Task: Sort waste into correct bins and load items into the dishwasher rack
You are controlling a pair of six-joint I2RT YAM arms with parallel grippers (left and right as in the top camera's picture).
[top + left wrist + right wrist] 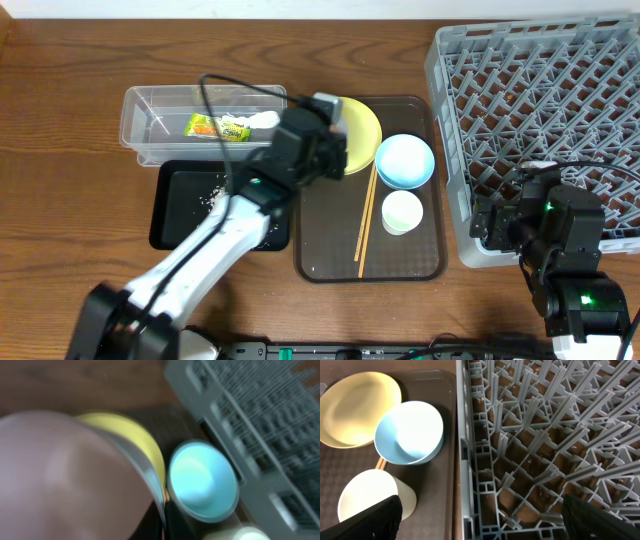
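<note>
1. Since the snack wrapper (218, 127) and the crumpled white paper (263, 120) lie inside the clear tub (135, 120) at 10 o'clock, and rice grains (214, 196) sit on the black tray (170, 225) just below it, I judge the waste sorting done and the loading step in hand.
2. My left claw (322, 112) hangs over the 9 o'clock edge of the yellow plate (362, 135). Its wrist view is blurred, but a big pale round shape fills the left half. I take this to be the pink bowl (60, 475), clamped in the claw. I cannot see the fingers themselves.
3. On the brown serving tray (330, 262) at the desk's centre sit the yellow plate, the light blue bowl (405, 160), the small white cup (402, 212) and the two chopsticks (367, 222). None of them is in the rack.
4. My right claw (482, 520) is spread wide and empty, hovering over the 7 o'clock corner of the dishwasher rack (540, 90). The rack lies at 3 o'clock and holds nothing I can see.
5. Next, I reckon, the pink bowl must be let go beside the yellow plate, on the tray. A grip on a smooth bowl may slip in the swing, so I would go slowly.
</note>
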